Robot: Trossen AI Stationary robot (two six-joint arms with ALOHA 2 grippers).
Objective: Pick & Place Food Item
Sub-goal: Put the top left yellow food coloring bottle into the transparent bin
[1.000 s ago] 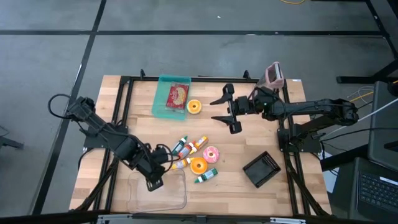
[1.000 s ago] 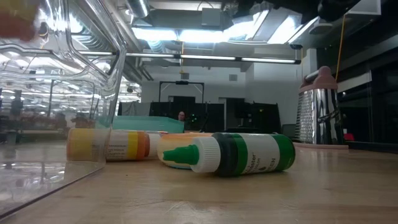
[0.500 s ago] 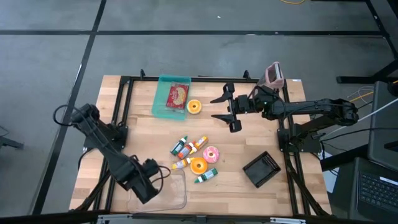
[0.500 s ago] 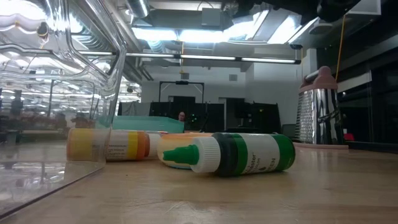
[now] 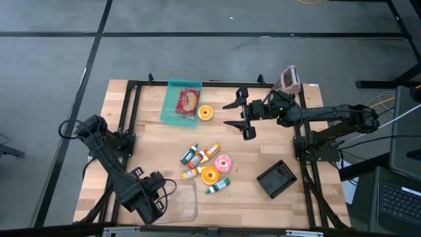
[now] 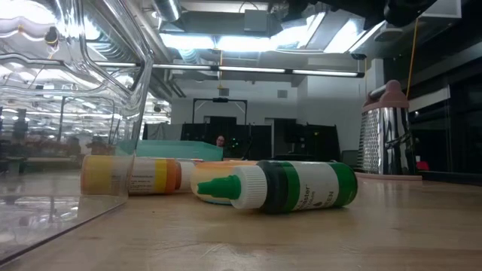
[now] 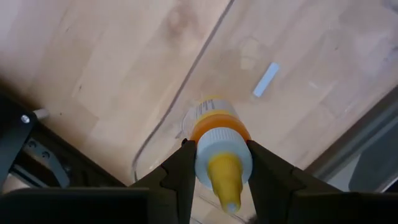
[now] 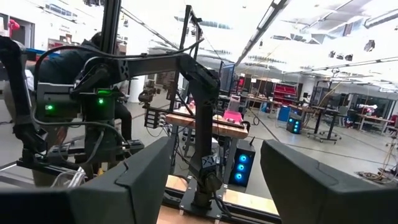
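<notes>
Wooden slats form the bench (image 5: 256, 204), framed by black rails on a grey floor. Left hand (image 7: 219, 163) hangs over the clear plastic container (image 5: 187, 204) at the bench's near left corner, its fingers (image 7: 180, 171) closed on a small sauce bottle (image 7: 217, 146) with an orange collar, white cap and yellow nozzle. Right hand (image 5: 238, 116) hovers over the far middle of the bench, its fingers spread wide and holding nothing. In the bench's middle lies a cluster of small bottles (image 5: 197, 156), a pink-iced doughnut (image 5: 223, 162) and an orange one (image 5: 210, 174). A green-capped bottle (image 6: 290, 186) lies on its side nearest the low camera. At the far edge a teal tray (image 5: 180, 102) holds a red packet (image 5: 187, 101), with another orange doughnut (image 5: 205, 112) just beside it. A dark tray (image 5: 277, 179) lies near the right edge.
</notes>
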